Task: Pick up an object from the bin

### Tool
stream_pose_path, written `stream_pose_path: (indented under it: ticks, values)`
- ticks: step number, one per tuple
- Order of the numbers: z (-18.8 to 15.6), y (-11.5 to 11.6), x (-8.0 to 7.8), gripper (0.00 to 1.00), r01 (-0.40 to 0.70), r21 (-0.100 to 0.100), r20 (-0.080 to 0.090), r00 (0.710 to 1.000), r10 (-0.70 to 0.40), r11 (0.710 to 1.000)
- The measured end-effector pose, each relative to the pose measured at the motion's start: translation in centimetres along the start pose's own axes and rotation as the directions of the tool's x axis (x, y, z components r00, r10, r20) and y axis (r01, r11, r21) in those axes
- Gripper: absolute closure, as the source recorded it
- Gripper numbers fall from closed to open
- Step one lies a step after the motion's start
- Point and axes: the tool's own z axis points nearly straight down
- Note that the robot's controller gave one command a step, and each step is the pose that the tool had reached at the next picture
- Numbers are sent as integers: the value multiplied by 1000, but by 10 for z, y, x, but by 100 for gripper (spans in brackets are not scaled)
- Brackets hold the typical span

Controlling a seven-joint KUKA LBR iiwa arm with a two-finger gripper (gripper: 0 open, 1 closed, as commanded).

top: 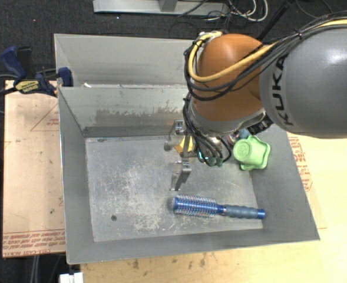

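My gripper (178, 157) hangs over the middle of the bin floor, open, with nothing between its two metal fingers. A blue hairbrush (217, 209) lies flat just below it near the bin's front wall, bristled head to the left and handle pointing right. The lower fingertip (181, 177) stands a little above the brush head, apart from it. A light green lobed plastic piece (251, 152) rests to the gripper's right against the bin's right slope, partly hidden by the arm.
The arm with its orange cover and cables reaches in from the right and hides the bin's back right part. Bare scratched metal floor stretches left of the gripper to the left wall.
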Motion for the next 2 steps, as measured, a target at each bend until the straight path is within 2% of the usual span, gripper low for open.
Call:
stream_pose_path:
  ticks: [1, 2]
  values:
    - [107, -9, 32, 0, 204, 1, 0, 979, -204, 979]
    - [107, -32, 55, 0, -182, 0, 4, 983, 182, 983]
